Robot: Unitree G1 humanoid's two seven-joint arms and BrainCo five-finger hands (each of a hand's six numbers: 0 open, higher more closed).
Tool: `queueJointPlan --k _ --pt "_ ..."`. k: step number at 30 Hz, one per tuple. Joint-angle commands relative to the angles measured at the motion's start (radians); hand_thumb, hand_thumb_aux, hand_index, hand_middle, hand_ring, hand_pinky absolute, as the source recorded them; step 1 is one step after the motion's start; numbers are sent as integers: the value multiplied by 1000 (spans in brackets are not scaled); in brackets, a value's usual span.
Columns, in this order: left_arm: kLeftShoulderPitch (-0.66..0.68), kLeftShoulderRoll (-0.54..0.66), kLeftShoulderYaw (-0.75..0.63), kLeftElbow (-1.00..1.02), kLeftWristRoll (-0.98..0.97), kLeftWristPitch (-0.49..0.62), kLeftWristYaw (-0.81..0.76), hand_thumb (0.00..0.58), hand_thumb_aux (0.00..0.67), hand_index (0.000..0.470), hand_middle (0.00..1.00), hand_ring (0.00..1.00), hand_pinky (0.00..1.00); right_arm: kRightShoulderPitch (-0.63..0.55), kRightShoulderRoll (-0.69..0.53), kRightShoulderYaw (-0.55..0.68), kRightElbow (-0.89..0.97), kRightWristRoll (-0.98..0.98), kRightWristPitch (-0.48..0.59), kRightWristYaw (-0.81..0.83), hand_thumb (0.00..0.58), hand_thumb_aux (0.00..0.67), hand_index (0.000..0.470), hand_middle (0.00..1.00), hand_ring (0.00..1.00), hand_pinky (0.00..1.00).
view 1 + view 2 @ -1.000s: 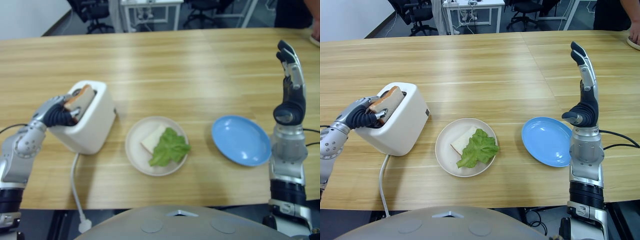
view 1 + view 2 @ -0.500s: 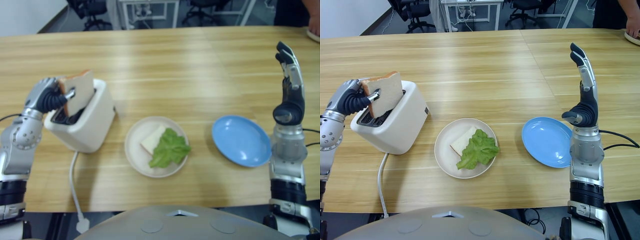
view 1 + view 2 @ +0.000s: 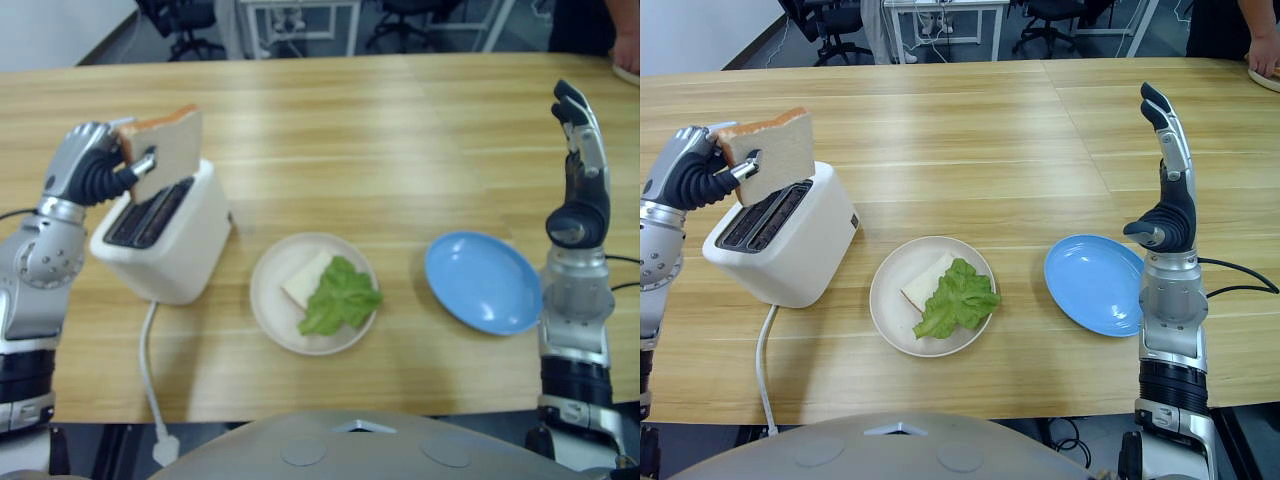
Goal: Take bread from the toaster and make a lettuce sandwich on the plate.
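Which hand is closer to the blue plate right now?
Right. The right hand stands upright, open, just beside the blue plate at its right edge. The left hand is far across the table, holding a bread slice above the toaster.

Scanning for print now, and I get nothing I can read. The one candidate is a small dark mark (image 3: 853,224) on the right side wall of the toaster (image 3: 800,265), which stands near the left edge of the desk (image 3: 970,130). It is too small for me to tell whether it is letters, a number or a sign.
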Motion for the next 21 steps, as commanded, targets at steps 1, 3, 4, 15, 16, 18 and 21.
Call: queueJointPlan --k 1,3,4,15,16,18,21 --pt "-27 -9 -3 -23 16 -18 14 580 670 460 1000 1000 1000 -8 0 12 -7 -3 4 6 0 0 0 0 0 0" --pt "-52 -21 -27 -39 30 -32 16 580 670 460 1000 1000 1000 -12 0 13 -6 -2 5 6 0 0 0 0 0 0" --pt "-62 -26 -41 -43 38 -37 16 580 670 460 1000 1000 1000 -15 0 14 -4 -3 6 6 0 0 0 0 0 0" --pt "-152 -148 -410 54 404 -175 107 580 670 460 1000 1000 1000 -46 -8 55 10 -16 14 23 0 0 0 0 0 0" --pt "-155 -154 -430 64 435 -181 123 580 670 460 1000 1000 1000 -46 -10 59 9 -16 15 27 0 0 0 0 0 0" --pt "-161 -165 -466 82 498 -182 160 580 670 460 1000 1000 1000 -47 -14 64 5 -15 16 33 0 0 0 0 0 0" --pt "-159 -177 -509 101 584 -174 213 580 670 460 1000 1000 1000 -46 -20 71 -3 -10 19 44 0 0 0 0 0 0"
